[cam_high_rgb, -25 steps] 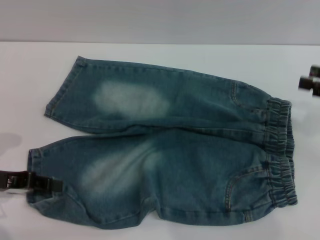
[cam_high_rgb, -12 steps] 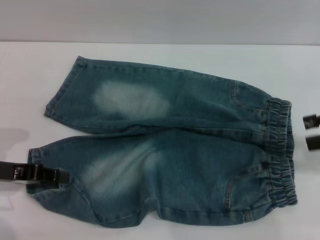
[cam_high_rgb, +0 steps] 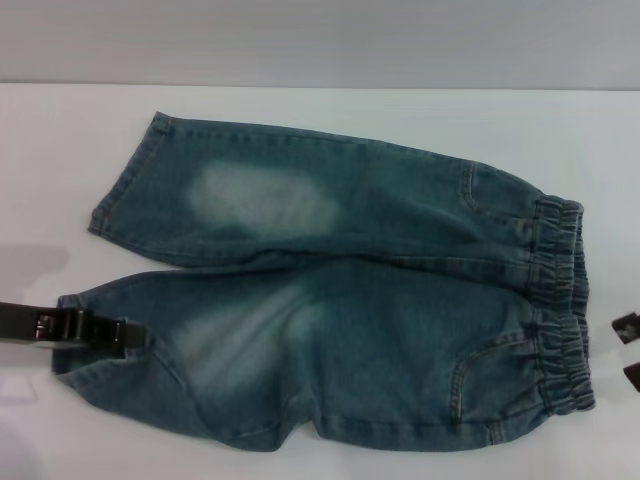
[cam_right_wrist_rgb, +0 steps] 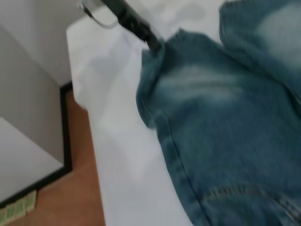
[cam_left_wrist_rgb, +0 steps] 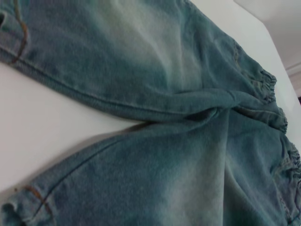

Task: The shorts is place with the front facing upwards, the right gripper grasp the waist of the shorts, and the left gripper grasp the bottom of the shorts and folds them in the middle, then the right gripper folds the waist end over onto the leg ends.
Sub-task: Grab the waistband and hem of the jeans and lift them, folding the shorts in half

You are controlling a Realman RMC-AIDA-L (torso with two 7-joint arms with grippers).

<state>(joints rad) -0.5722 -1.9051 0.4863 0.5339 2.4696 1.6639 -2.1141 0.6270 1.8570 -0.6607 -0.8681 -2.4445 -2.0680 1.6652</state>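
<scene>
The shorts (cam_high_rgb: 340,300) lie flat on the white table (cam_high_rgb: 60,150), front up, with pale thigh patches. Both leg hems point left and the ruched waist (cam_high_rgb: 560,300) is at the right. My left gripper (cam_high_rgb: 118,333) reaches in from the left and is shut on the near leg's hem, the bottom of the shorts (cam_high_rgb: 68,300), where the denim is creased and bunched. The right wrist view shows the left gripper (cam_right_wrist_rgb: 151,40) at that raised hem edge. My right gripper (cam_high_rgb: 628,350) hangs open at the right edge, just beyond the waist's near half and apart from it.
The table's near-left corner and edge (cam_right_wrist_rgb: 94,155) show in the right wrist view, with brown floor (cam_right_wrist_rgb: 70,188) below. The far leg's hem (cam_high_rgb: 125,185) lies flat and untouched. A grey wall runs behind the table.
The left gripper has moved away from me and slightly right, dragging the near leg's hem with it. The right gripper has travelled along the waist from the far side toward the near side.
</scene>
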